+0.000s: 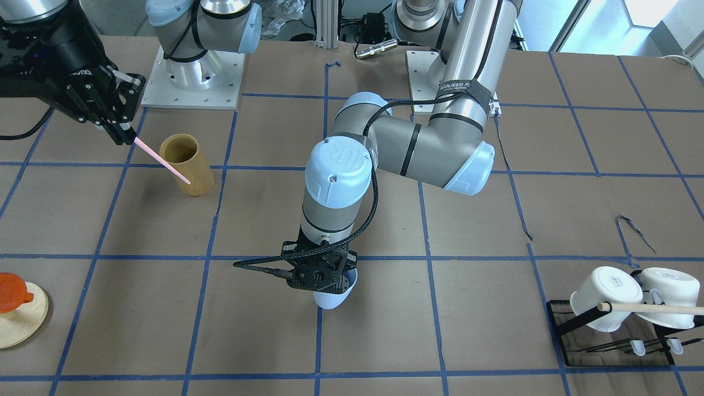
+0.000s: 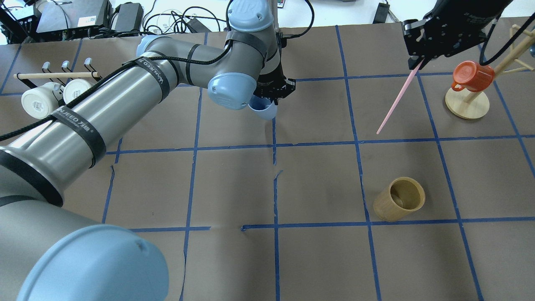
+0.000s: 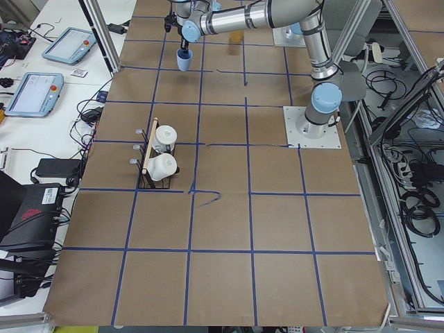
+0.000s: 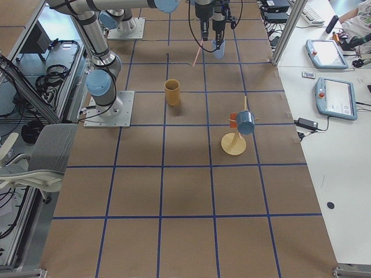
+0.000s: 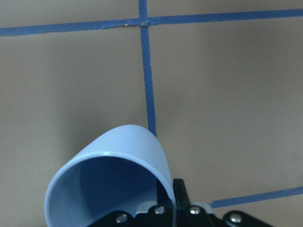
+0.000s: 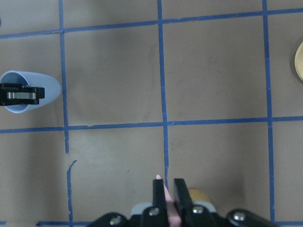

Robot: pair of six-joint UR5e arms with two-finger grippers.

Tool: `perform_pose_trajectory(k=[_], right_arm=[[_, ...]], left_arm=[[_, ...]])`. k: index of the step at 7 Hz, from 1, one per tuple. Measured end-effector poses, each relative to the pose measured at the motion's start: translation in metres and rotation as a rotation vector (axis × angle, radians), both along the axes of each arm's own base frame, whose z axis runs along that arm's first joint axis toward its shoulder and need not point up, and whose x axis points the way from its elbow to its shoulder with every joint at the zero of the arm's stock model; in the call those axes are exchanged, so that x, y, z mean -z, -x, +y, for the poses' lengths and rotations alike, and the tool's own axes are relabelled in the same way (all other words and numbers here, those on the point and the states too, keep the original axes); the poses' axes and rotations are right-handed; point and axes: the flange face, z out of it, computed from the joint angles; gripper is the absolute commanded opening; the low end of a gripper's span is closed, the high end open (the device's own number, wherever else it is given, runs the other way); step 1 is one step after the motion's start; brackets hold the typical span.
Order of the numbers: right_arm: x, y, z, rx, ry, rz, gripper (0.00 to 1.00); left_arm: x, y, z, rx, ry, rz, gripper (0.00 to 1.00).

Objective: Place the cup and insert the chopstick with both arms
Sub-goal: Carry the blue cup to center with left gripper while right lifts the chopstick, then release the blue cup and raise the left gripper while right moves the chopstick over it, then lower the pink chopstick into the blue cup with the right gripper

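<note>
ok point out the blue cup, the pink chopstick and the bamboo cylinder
cup (image 2: 266,112), overhead view, on its outer wall
chopstick (image 2: 399,98), overhead view, on the middle of the shaft
bamboo cylinder (image 2: 388,209), overhead view, on its side wall

The brown papered table (image 2: 317,259) bears a blue tape grid (image 2: 276,146). A tan bamboo cylinder (image 2: 393,209) stands on the robot's side of the right gripper (image 2: 418,62).

The cup (image 2: 263,109) is held in the left tool (image 2: 267,97) over the table's (image 2: 234,188) middle, far from the robot. Well to its right, the chopstick (image 2: 395,102) is held slanted in the right tool (image 2: 419,62). A cylinder (image 2: 399,205) is stood nearer the robot than the chopstick. A mug rack (image 2: 54,75) is set far left, a mug stand (image 2: 467,104) far right.
</note>
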Motion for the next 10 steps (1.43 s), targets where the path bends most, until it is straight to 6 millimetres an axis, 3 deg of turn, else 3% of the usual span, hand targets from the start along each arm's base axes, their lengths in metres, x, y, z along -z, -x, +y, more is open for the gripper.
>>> perform_pose_trajectory(k=[2, 4, 5, 7, 8, 10], right_arm=[[0.004, -0.014, -0.008, 0.014, 0.043, 0.001, 0.0], [0.014, -0.041, -0.005, -0.023, 0.069, 0.008, 0.0], [0.018, -0.047, -0.005, -0.026, 0.081, 0.005, 0.0], [0.019, -0.056, -0.005, -0.018, 0.1, -0.011, 0.0], [0.02, -0.072, -0.006, -0.004, 0.114, -0.023, 0.0], [0.037, -0.134, -0.007, 0.006, 0.13, -0.052, 0.0]], left_arm=[[0.014, 0.005, -0.001, 0.001, -0.014, -0.007, 1.0], [0.005, 0.005, -0.003, -0.008, 0.002, -0.004, 1.0], [-0.018, 0.001, -0.005, -0.009, 0.03, 0.001, 1.0], [-0.079, -0.037, -0.005, -0.055, 0.037, 0.005, 1.0], [-0.112, -0.063, 0.003, -0.086, 0.018, 0.002, 1.0], [-0.169, -0.124, 0.03, -0.105, -0.04, -0.004, 1.0]])
